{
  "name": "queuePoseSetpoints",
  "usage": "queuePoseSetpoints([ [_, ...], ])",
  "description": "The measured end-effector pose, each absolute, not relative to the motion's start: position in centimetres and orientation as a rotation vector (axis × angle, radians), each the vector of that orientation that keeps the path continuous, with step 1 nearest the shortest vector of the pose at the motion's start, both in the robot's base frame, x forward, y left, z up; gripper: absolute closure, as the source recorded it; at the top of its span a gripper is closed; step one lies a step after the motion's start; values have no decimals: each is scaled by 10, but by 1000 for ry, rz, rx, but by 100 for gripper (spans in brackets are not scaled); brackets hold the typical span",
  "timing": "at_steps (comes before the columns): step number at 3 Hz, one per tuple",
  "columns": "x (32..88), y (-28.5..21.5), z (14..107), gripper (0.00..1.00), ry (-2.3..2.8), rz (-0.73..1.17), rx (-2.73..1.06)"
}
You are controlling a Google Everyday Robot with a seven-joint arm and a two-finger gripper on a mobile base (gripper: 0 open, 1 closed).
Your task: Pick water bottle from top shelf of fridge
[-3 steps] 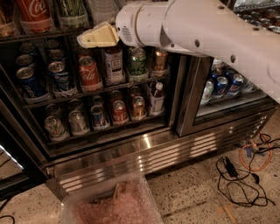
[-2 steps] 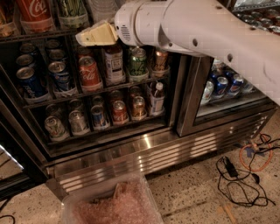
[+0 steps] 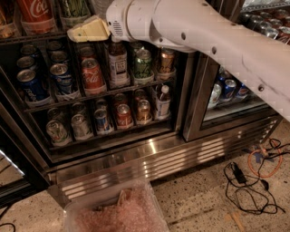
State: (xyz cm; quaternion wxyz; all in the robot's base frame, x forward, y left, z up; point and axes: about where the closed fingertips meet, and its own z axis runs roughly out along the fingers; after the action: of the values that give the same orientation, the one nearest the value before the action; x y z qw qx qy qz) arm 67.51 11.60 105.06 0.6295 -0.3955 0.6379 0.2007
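My gripper (image 3: 81, 31), with pale yellow pads, reaches from the right on my white arm (image 3: 195, 27) into the open fridge (image 3: 136, 154). It is at the front rail of the top shelf (image 3: 41, 37). A clear, pale bottle shape, probably the water bottle (image 3: 97, 6), shows at the top edge just above and behind the gripper. It is mostly hidden by my wrist and cut off by the frame. I cannot tell whether the gripper touches it.
A red cola can (image 3: 34, 11) and a green can (image 3: 74, 9) stand on the top shelf to the left. Lower racks hold several cans and a brown-liquid bottle (image 3: 118, 63). A clear plastic bin (image 3: 113, 208) and cables (image 3: 253, 176) lie on the floor.
My gripper has moved a little to the left and slightly up along the top shelf's front. Everything else has stayed put.
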Motion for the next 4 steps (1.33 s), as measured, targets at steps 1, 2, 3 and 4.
queuePoseSetpoints([
  [1,682,118,1053,0,1451,452,-901],
  [2,689,117,1051,0,1452,439,-896],
  [3,696,112,1048,0,1469,416,-861],
  [4,706,110,1047,4,1475,397,-815],
])
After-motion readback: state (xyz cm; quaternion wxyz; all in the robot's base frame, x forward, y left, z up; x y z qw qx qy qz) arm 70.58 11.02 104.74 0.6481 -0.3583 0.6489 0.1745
